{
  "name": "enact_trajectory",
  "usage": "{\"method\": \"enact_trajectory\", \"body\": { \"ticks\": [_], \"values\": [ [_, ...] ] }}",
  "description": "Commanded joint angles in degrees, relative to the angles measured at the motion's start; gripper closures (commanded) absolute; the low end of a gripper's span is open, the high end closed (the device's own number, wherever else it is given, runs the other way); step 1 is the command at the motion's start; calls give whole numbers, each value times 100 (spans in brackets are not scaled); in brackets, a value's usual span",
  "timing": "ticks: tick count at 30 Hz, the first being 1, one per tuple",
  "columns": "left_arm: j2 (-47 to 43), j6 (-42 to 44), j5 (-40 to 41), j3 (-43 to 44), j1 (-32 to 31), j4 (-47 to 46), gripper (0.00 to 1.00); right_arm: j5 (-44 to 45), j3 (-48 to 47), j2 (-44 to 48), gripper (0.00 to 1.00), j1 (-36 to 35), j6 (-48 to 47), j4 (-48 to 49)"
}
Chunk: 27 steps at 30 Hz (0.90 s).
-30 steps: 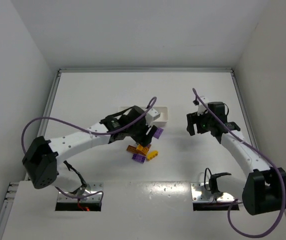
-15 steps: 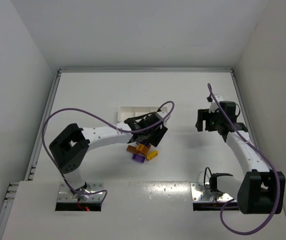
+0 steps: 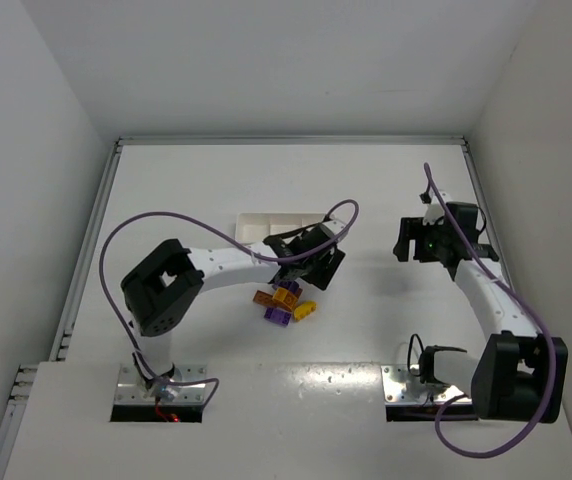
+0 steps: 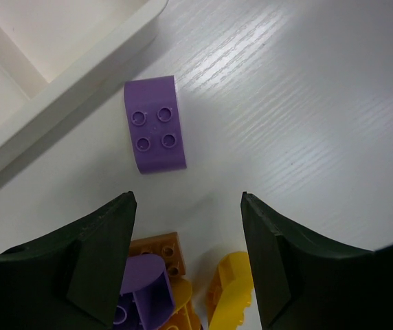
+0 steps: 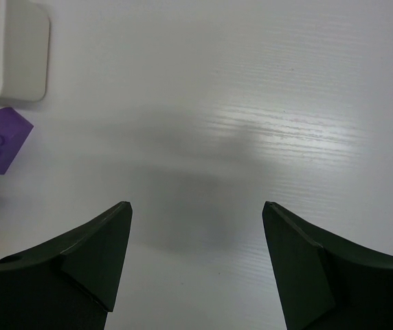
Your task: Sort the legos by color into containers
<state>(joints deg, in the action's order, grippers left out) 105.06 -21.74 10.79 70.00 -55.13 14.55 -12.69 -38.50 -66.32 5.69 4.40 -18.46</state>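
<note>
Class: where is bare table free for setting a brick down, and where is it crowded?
Free: between the tray and the right gripper, and from the tray to the back wall. Crowded: the brick pile at the left gripper, beside the tray.

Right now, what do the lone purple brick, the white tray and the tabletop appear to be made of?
Purple brick: moulded plastic, smooth with a slight sheen and crisp round studs. White tray: likely plastic, smooth, with a rounded rim and corner. Tabletop: white and semi-gloss, with fine grain-like streaks and glare; perhaps laminate or painted wood, but the look does not settle which.
</note>
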Motion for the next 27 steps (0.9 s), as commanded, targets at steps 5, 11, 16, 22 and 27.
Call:
{"method": "enact_trajectory", "body": {
  "ticks": [5,11,16,22,27],
  "values": [
    [322,-182,-24,251,99,-373,32,-243,-290,-144,23,124,78,123],
    [638,-182,-94,436,99,-426,30,-296,-290,-197,23,178,78,123],
    [893,-287,-94,612,213,-426,30,-296,-290,-197,23,178,78,123],
    [1035,-358,99,752,327,-426,30,-296,-290,-319,23,230,78,123],
    [973,-243,309,752,328,-426,30,-348,-290,-381,23,230,78,123]
  ]
}}
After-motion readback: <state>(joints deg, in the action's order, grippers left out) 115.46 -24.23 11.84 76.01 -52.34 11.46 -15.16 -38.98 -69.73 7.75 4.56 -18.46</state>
